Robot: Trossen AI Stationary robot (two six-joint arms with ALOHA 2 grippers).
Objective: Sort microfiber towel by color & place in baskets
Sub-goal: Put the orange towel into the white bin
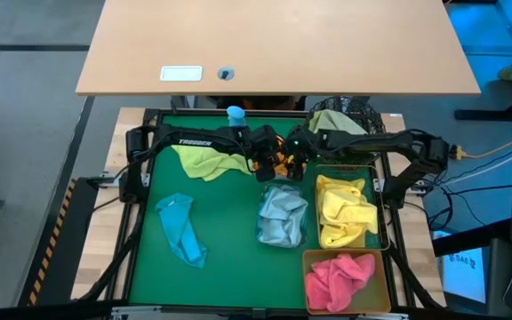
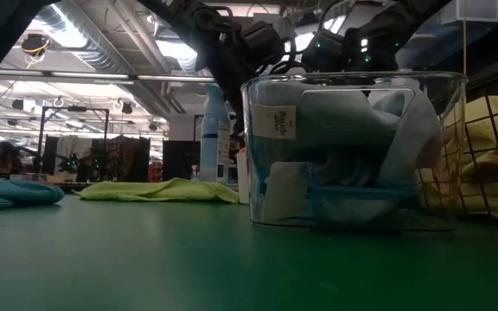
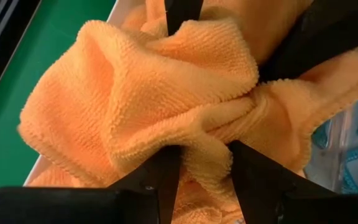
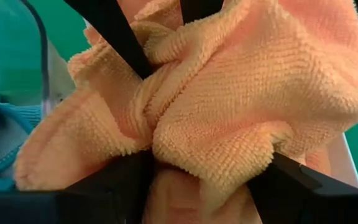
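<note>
An orange microfiber towel (image 3: 135,99) lies bunched in a white tub (image 3: 38,167) at the mat's far middle. Both grippers stand over it, pointing steeply down. My left gripper (image 3: 204,180) comes from the left and my right gripper (image 4: 204,186) from the right. Each is open, with a fold of the towel between its fingers. In the high view they meet nose to nose at the towel (image 1: 282,164). Light green (image 1: 207,161) and teal (image 1: 182,229) towels lie flat on the green mat. My left gripper is set into the bunched orange towel from above, slanting from the table's left. A thick fold (image 3: 207,140) bulges between its open fingers (image 3: 166,177). The towel rests in the tub. My right gripper is set into the same towel from above, slanting from the table's right. A rounded bulge of cloth (image 4: 210,143) fills the gap between its open fingers (image 4: 129,186). Several layers are bunched there.
A clear tub (image 1: 283,218) of grey-blue towels stands just nearer than the grippers. To its right are a wire basket (image 1: 378,213) with yellow towels and an amber tub (image 1: 382,284) with pink ones. A black mesh basket (image 1: 369,114) and a blue-capped bottle (image 1: 236,114) stand at the far edge.
</note>
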